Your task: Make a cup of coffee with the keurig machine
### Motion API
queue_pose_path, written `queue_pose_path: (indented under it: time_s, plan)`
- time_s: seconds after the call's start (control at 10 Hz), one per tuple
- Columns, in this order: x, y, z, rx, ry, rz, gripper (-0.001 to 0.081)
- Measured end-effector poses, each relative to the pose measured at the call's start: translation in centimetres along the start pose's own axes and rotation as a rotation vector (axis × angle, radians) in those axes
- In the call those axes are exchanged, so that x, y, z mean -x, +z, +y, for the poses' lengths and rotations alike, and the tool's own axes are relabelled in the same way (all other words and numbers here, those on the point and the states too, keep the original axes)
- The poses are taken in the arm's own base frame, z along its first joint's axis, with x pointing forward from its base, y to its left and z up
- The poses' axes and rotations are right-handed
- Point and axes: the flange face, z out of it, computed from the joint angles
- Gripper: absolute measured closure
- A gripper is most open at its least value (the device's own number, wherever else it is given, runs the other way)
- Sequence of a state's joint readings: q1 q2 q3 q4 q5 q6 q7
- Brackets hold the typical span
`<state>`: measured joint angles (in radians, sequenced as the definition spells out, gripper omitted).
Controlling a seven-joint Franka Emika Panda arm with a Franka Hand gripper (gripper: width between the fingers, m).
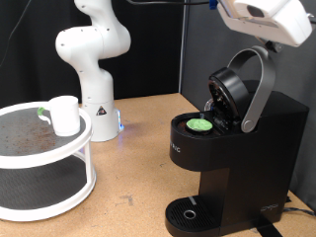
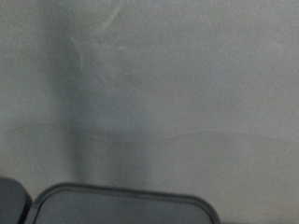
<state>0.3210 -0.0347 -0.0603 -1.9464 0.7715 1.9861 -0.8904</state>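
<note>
The keurig machine (image 1: 247, 148) stands at the exterior view's right with its lid and grey-silver handle (image 1: 259, 84) raised. A small dark pod with a green top (image 1: 200, 124) sits in the open chamber. The white cup (image 1: 64, 115) stands on the top tier of a round white rack (image 1: 39, 163) at the exterior view's left, far from the machine. Only the white body of my hand (image 1: 267, 18) shows, at the top right corner above the raised handle; its fingers are out of frame. The wrist view shows a blurred grey wall and dark blurred shapes (image 2: 121, 207) along one edge.
The white robot arm base (image 1: 94, 59) stands at the back behind the rack. The machine's round drip base (image 1: 190, 214) has nothing on it. Brown tabletop (image 1: 133, 158) lies between rack and machine. A dark curtain hangs behind.
</note>
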Motion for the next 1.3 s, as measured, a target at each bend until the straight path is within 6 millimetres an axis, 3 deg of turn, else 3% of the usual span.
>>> queue_pose_path:
  time_s: [0.2, 0.3, 0.4, 0.7, 1.0, 1.3]
  plan:
    - [0.6, -0.6, 0.8, 0.000, 0.012, -0.007, 0.0746]
    - [0.8, -0.9, 0.9, 0.000, 0.015, -0.009, 0.0797]
    - [1.0, -1.3, 1.1, 0.003, 0.018, -0.011, 0.0797]
    - [2.2, -3.4, 1.8, 0.029, 0.008, -0.034, 0.0803]
    - [4.8, -6.1, 3.9, 0.076, 0.009, -0.110, 0.0803]
    - [8.6, -5.8, 6.8, 0.125, 0.040, -0.214, 0.0803]
